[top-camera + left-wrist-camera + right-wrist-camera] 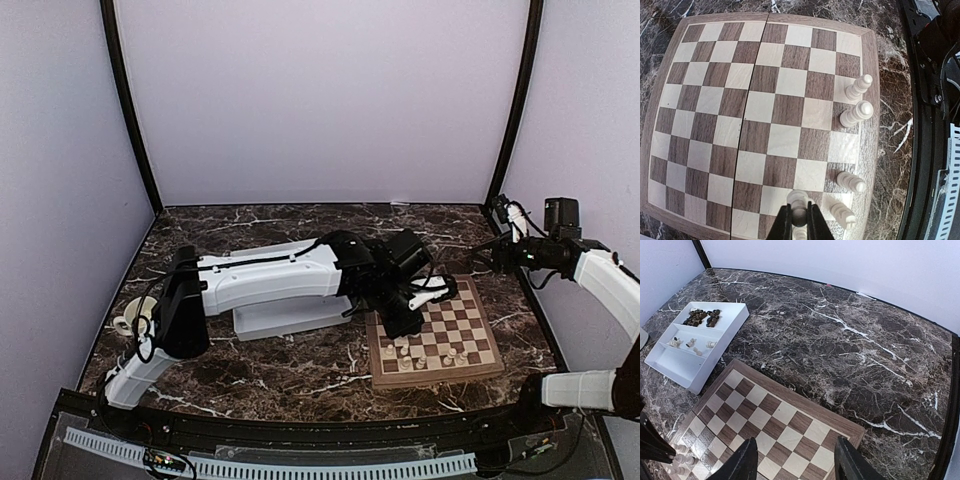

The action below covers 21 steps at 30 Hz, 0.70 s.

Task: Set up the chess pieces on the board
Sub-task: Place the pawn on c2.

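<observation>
The board lies under my left gripper, which is shut on a cream-white chess piece over the board's left half. I cannot tell whether that piece touches the board. Four more cream pieces stand along the near edge row, among them one and another. In the top view the left gripper reaches over the board, and cream pieces line its near row. My right gripper hangs open and holds nothing above the board's far corner.
A white divided tray lies left of the board, holding dark pieces and a few cream ones. The left arm covers much of the tray in the top view. A cream mug stands at the far left. Walls enclose the marble table.
</observation>
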Tool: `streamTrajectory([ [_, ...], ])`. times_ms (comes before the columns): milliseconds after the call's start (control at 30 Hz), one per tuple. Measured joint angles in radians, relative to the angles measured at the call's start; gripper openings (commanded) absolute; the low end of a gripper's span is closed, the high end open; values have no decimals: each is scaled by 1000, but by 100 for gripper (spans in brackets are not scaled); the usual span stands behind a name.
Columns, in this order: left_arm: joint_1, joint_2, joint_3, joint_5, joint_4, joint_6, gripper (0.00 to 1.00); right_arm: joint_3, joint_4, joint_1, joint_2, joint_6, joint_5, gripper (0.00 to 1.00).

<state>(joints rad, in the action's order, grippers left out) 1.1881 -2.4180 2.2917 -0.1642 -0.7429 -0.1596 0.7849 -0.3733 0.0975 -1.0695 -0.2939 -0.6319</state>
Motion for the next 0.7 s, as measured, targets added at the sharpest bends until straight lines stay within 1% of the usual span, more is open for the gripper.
streamTrajectory([
  [700,26,-77,32,-21,12,-14,9,0,0,0,0,-4,-20,53],
])
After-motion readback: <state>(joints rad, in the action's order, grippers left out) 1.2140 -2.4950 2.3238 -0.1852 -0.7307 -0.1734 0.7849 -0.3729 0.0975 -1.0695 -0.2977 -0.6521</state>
